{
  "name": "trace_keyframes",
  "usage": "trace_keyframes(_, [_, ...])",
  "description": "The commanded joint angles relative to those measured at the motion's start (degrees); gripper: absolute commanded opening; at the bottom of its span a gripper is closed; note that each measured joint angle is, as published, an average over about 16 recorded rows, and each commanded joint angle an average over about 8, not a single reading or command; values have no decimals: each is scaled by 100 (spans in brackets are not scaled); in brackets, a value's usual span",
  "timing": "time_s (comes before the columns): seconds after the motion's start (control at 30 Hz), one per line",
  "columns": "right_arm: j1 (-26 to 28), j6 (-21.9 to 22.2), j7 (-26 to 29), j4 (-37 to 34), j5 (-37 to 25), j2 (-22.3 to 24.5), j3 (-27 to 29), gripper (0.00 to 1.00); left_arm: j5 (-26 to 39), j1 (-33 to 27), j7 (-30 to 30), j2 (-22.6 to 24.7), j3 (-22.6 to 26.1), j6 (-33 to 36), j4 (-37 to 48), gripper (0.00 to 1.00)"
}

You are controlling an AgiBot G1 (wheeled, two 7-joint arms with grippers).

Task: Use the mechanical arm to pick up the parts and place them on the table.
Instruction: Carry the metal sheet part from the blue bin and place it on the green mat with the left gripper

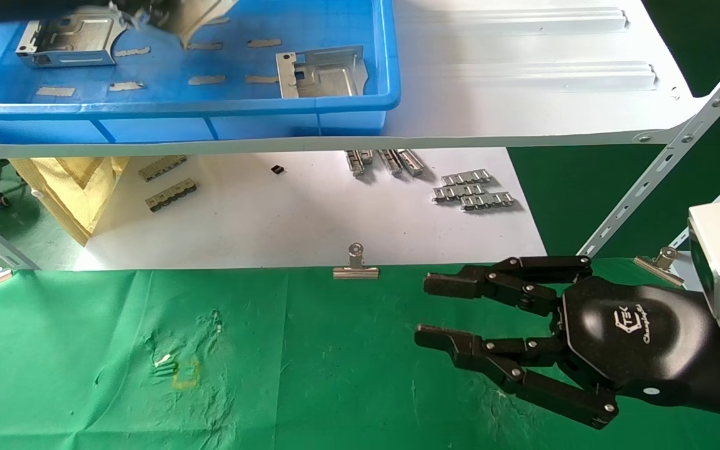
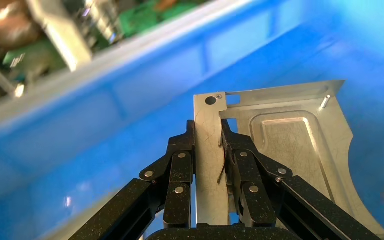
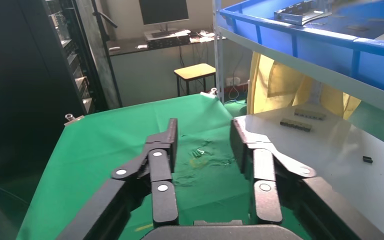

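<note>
A silver sheet-metal part (image 2: 280, 150) is clamped in the left gripper (image 2: 208, 135), whose black fingers (image 2: 180, 165) press on either side of the part's upright folded flange. In the left wrist view the part hangs over the blue floor of the bin, its curved corner cut-out on the side away from the fingers. In the head view this held part (image 1: 194, 19) shows only partly at the top edge, above the bin, with the left arm itself barely in sight.

The blue plastic bin (image 1: 360, 106) sits on the white shelf (image 1: 522, 75). Two more parts lie inside it: one (image 1: 69, 40) near the bin's left end and one (image 1: 319, 72) toward its right end. Grey tape scraps (image 1: 207, 80), about eight that can be counted, are stuck flat to the bin floor.

Below the shelf a white sheet (image 1: 310, 219) carries small ridged metal strips: three in a cluster (image 1: 472, 190) at the right, roughly three more (image 1: 385, 161) partly under the shelf edge, and two darker ones (image 1: 169, 181) at the left.

The bench (image 1: 310, 375), covered in wrinkled green cloth, bears a small yellow square mark (image 1: 186, 374). Three silver binder clips show along its far edge, one in the middle (image 1: 355, 265).

The right gripper (image 1: 435, 309) hovers over the bench's right side, fingers only partly open and holding nothing.
</note>
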Motion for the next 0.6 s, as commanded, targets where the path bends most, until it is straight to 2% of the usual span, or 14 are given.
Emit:
trace_keyframes(0.03, [0,0,0,0,0,0,0,100,-75,-65,106,-86,-51,260,-91,0])
trace_keyframes(0.4, [0,0,0,0,0,0,0,100,-476,58,1209,-711,-230,2919,-460,0])
trace_keyframes(0.6, [0,0,0,0,0,0,0,100,-747,437,1744,-1051,-124,3366,-995,0])
